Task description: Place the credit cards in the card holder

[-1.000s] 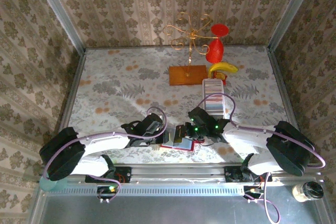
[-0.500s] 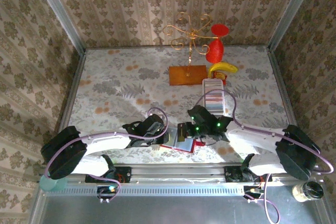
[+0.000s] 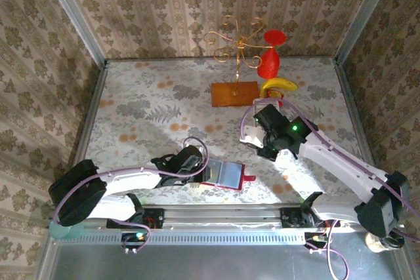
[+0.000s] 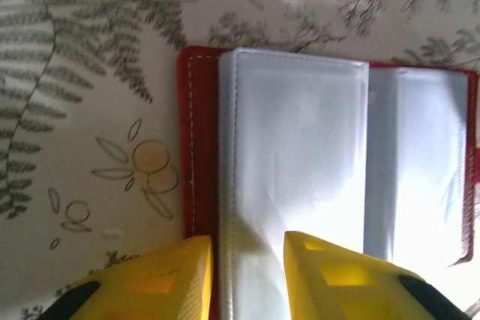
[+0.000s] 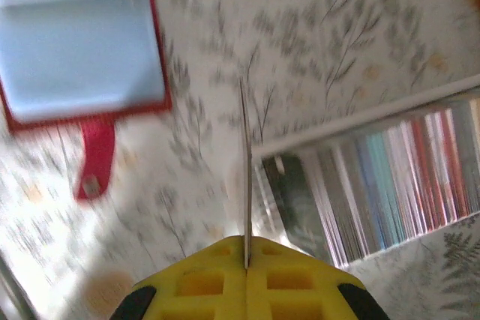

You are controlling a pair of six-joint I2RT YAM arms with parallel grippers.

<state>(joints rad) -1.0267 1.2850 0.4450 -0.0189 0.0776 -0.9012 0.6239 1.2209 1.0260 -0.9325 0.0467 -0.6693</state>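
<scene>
From above, we see the card holder (image 3: 225,174) lying open and flat on the table (image 3: 144,106) near the front edge, between the two arm bases, its snap tab (image 3: 248,177) pointing right. The left gripper (image 3: 199,170) sits on the holder's left side, and we judge it is there to pin the holder open so it cannot slide when a card is pushed in. The right arm (image 3: 328,155) hangs above the right half of the table, with a banana (image 3: 279,85) and an orange stand base (image 3: 234,93) further back. In the left wrist view, the left gripper's fingers (image 4: 172,282) stand apart. One is over the red border and the other on a grey-blue pocket, with the pocket showing in the gap, so nothing is pinched. The pockets we can see look empty to us. In the right wrist view, the right gripper (image 5: 246,249) is closed on one credit card (image 5: 245,170), held edge-on as a thin line. We take it that the card is gripped by one end so the free end can lead into the tray. Below and to the right, the remaining credit cards (image 5: 405,170) stand on edge in a row in a white tray (image 5: 360,119). The holder lies at the upper left, well apart from the held card. We judge this to be the carry from holder to tray, and the card must next line up with the row in the tray.
</scene>
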